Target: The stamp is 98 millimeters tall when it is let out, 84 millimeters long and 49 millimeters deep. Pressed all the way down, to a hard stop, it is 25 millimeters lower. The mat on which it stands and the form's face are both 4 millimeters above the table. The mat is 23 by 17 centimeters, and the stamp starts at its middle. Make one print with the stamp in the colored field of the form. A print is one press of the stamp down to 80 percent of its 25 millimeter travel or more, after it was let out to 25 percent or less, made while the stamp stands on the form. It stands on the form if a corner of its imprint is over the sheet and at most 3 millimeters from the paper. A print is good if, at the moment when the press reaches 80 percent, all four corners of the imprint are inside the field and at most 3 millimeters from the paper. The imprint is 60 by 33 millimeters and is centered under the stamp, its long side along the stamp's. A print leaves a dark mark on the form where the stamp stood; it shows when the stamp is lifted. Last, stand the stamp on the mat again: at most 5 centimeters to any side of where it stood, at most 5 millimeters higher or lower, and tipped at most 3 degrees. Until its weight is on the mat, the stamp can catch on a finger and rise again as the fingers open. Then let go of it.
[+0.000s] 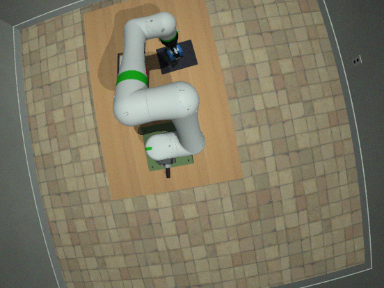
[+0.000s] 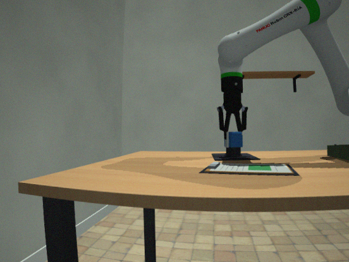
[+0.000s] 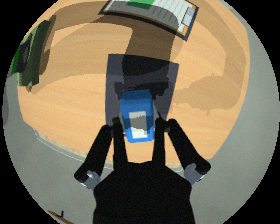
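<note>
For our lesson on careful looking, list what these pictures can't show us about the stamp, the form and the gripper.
- Underside of the stamp: hidden by its own body in every view.
- Most of the form: covered by the arm, top view; its far edge is cut off, wrist view.
- Writing on the form: too small, exterior view.

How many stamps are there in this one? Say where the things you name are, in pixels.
1: the blue stamp (image 1: 170,54) (image 2: 236,140) (image 3: 137,101), upright on the dark mat (image 1: 188,60) (image 2: 251,157) (image 3: 114,70), gripped by the tool (image 1: 175,51) (image 2: 234,137) (image 3: 138,108). The arm hides part of the table in the top view, so another could be hidden there.
</note>
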You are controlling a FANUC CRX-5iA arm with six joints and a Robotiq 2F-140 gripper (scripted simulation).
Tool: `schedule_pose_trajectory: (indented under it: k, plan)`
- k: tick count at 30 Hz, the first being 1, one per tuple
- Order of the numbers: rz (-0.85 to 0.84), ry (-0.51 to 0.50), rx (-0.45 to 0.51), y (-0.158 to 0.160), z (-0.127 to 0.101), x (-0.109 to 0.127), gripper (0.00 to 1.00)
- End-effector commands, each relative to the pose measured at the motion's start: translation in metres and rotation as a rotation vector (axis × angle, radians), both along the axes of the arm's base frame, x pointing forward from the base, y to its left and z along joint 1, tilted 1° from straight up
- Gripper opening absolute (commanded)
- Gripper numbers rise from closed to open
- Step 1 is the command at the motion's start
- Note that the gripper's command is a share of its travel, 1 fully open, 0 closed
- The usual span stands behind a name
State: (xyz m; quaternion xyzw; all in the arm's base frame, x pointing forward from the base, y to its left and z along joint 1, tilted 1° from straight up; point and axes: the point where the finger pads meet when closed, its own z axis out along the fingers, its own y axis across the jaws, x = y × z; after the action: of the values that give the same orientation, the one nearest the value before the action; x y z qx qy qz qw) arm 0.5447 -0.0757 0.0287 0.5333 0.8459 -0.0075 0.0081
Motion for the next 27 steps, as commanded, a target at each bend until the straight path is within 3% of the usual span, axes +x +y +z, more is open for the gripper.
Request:
schedule_pose_trajectory:
  k: [1, 5, 10, 27]
  plan:
    - [0.0, 0.0, 0.0, 0.0, 0.01, 0.0, 0.2]
    - [0.0, 0.0, 0.0, 0.001, 0.028, 0.0, 0.2]
    - [0.0, 0.0, 0.0, 0.001, 0.036, 0.0, 0.2]
    - [0.023, 0.0, 0.0, 0.002, 0.037, 0.0, 0.2]
